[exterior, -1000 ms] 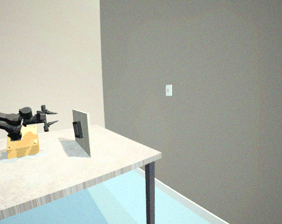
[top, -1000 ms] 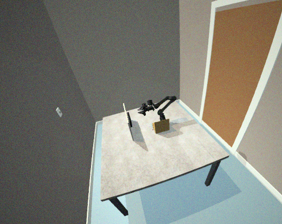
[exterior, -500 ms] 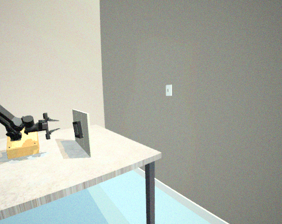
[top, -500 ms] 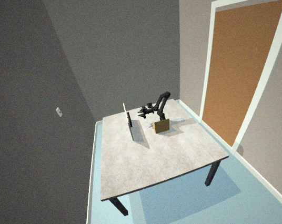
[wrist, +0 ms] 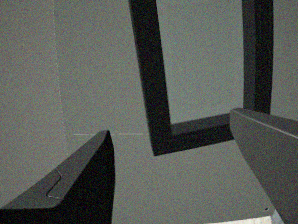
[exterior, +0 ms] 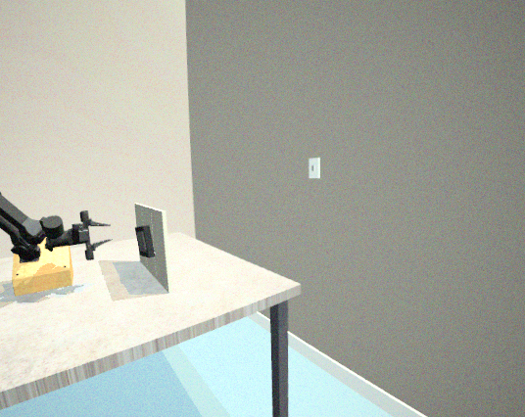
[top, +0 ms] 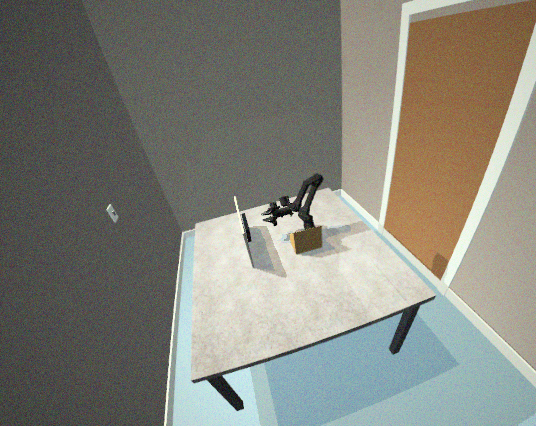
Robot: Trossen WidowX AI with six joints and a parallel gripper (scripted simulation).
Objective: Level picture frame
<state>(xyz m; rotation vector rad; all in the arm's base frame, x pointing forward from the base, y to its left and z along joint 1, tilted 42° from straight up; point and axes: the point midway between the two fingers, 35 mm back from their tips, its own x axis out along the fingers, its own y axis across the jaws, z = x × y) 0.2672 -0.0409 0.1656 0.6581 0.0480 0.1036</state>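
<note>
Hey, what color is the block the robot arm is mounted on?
The block is yellow-orange, clearest in the exterior view.
</note>
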